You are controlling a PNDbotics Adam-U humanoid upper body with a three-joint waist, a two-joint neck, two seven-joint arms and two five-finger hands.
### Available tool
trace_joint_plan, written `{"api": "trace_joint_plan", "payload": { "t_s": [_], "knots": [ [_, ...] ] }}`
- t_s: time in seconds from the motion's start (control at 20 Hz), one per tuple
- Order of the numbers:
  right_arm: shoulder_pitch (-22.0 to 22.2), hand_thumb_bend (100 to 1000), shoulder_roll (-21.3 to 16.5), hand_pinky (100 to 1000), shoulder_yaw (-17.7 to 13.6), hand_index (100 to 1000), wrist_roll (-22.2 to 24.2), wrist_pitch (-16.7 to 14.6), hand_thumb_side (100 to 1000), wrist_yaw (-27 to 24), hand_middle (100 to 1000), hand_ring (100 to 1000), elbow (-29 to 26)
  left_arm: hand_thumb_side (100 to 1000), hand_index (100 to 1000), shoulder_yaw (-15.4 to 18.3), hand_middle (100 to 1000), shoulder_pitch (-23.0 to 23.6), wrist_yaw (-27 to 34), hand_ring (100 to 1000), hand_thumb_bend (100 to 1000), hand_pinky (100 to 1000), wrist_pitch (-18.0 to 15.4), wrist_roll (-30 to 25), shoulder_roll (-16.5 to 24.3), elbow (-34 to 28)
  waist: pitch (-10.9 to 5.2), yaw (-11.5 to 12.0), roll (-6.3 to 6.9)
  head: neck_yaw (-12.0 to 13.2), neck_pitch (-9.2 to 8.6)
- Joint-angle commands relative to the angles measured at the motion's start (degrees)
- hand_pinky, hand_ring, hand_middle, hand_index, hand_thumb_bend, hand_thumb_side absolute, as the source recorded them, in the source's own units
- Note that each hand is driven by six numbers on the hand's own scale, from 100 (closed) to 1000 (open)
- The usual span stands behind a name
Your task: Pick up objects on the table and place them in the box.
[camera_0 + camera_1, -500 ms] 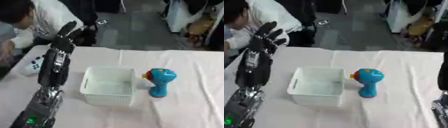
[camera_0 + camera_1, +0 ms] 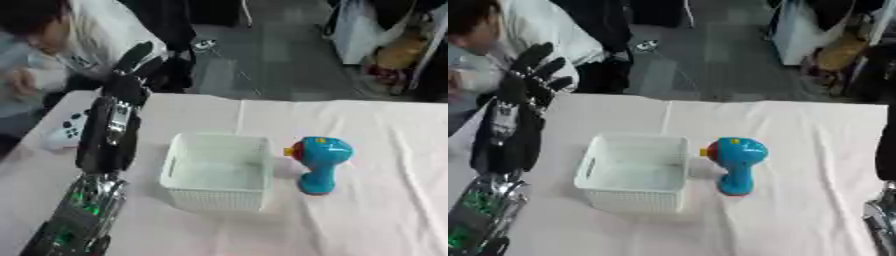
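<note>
**Left hand raised and empty, two objects waiting either side of the box**

Left hand (image 2: 531, 75) sits high at the far-left side of the table, fingers spread straight and holding nothing, its forearm running down toward the lower left corner of my view. Just beside that forearm, on its outer side, I see a white game controller (image 2: 66, 131) lying on the pink tablecloth (image 2: 385, 215) close to the table's left edge. From the raised fingers it lies below and a little to the left, nearer me than the fingertips. I judge this the obvious pick for the left hand, since it is much the closer arm.

Moving right, the white box (image 2: 219, 172), a perforated basket, stands open-topped near the table's middle with nothing visible inside. It is to the right of my left forearm, apart from it.

Further right, the blue toy drill (image 2: 735, 162) stands just beside the box's right wall, upright on its grip, its orange-tipped nose pointing left toward the box. Its long axis runs left to right in the view.

At the far right edge of the right eye view, part of my right arm (image 2: 883, 190) shows; I cannot tell its fingers. That arm looks the nearer one for the drill.

Nothing is boxed yet, so I judge the task barely begun.
</note>
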Motion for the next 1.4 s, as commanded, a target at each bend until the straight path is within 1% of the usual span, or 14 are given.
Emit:
{"api": "trace_joint_plan", "payload": {
  "t_s": [0.05, 0.2, 0.4, 0.5, 0.55, 0.6, 0.65, 0.7, 0.85, 0.9, 0.95, 1.0, 1.05, 1.4],
  "knots": [
    [-0.69, 167, -0.58, 390, -0.35, 745, 0.16, 0.22, 590, -0.04, 680, 619, -0.99, 825, 963, 0.44, 953, -0.76, -0.22, 928, 321, 854, 0.1, 0.16, 1.2, -1.42, -0.74, 0.1, 0.03, 0.62, 0.06],
    [-0.51, 166, -1.0, 398, 0.21, 752, 1.34, 1.94, 619, -0.5, 695, 641, -0.99, 825, 963, 0.43, 953, -0.74, -0.18, 928, 322, 854, 0.13, 0.12, 1.11, -1.38, -0.8, 0.45, 0.1, 0.76, -0.23],
    [-0.93, 179, -2.82, 407, 0.66, 779, 4.53, 8.38, 657, -0.81, 714, 665, -0.52, 825, 963, 0.47, 952, -0.7, -0.19, 928, 322, 854, 0.1, 0.12, 1.14, -1.31, -0.98, 0.57, 0.06, 0.49, -0.38],
    [-2.35, 200, -3.88, 430, 0.55, 792, 6.36, 11.02, 664, 1.19, 727, 683, 1.32, 825, 963, 0.41, 952, -0.51, -0.2, 928, 322, 854, 0.12, 0.07, 1.22, -1.23, -1.12, 0.53, 0.03, 0.33, -0.23],
    [-2.92, 238, -4.12, 474, 0.52, 806, 7.0, 11.86, 660, 2.25, 740, 714, 2.08, 826, 963, 0.39, 953, -0.45, -0.19, 928, 321, 854, 0.12, 0.04, 1.24, -1.21, -1.17, 0.52, 0.01, 0.26, -0.19],
    [-3.77, 225, -4.47, 456, 0.55, 800, 7.81, 12.82, 664, 3.73, 735, 700, 3.22, 826, 963, 0.36, 952, -0.36, -0.18, 928, 322, 854, 0.13, 0.01, 1.26, -1.18, -1.23, 0.53, -0.01, 0.1, -0.14],
    [-4.5, 268, -4.66, 542, 0.62, 810, 8.45, 13.53, 658, 5.15, 747, 746, 4.23, 826, 963, 0.35, 952, -0.3, -0.17, 928, 321, 854, 0.13, -0.01, 1.27, -1.15, -1.27, 0.53, -0.03, -0.04, -0.11],
    [-5.37, 271, -4.87, 549, 0.74, 810, 9.16, 14.26, 658, 6.77, 748, 750, 5.52, 826, 963, 0.35, 952, -0.24, -0.15, 928, 321, 854, 0.13, -0.02, 1.27, -1.13, -1.32, 0.53, -0.04, -0.18, -0.06],
    [-7.53, 331, -5.13, 641, 1.52, 847, 11.17, 15.68, 699, 10.65, 783, 810, 9.6, 826, 963, 0.31, 952, -0.11, -0.14, 927, 321, 854, 0.14, -0.07, 1.28, -1.06, -1.48, 0.56, -0.14, -0.34, 0.16],
    [-8.22, 319, -5.17, 618, 1.92, 834, 12.39, 16.17, 683, 11.81, 770, 794, 11.08, 826, 963, 0.3, 953, -0.07, -0.13, 927, 321, 853, 0.14, -0.09, 1.28, -1.04, -1.53, 0.58, -0.18, -0.36, 0.2],
    [-8.74, 357, -5.2, 676, 2.19, 868, 13.47, 16.48, 710, 12.75, 801, 834, 12.24, 827, 963, 0.3, 953, -0.03, -0.13, 928, 321, 853, 0.14, -0.1, 1.29, -1.03, -1.58, 0.59, -0.22, -0.38, 0.24],
    [-9.39, 353, -5.24, 667, 2.53, 863, 14.87, 16.87, 707, 13.81, 797, 828, 13.54, 827, 963, 0.28, 953, 0.01, -0.12, 928, 321, 853, 0.14, -0.11, 1.3, -1.01, -1.63, 0.6, -0.25, -0.41, 0.28],
    [-9.89, 373, -5.32, 701, 2.8, 884, 16.12, 17.17, 716, 14.76, 816, 852, 14.64, 827, 963, 0.27, 953, 0.05, -0.11, 927, 321, 853, 0.14, -0.13, 1.31, -0.99, -1.67, 0.61, -0.29, -0.55, 0.3],
    [-13.35, 386, -4.38, 718, 3.86, 907, 21.13, 18.05, 737, 19.0, 838, 872, 22.9, 828, 962, 0.18, 953, 0.47, 0.01, 928, 320, 853, 0.16, -0.2, 1.33, -0.85, -1.95, 0.4, -0.31, -2.42, 0.63]
  ]
}}
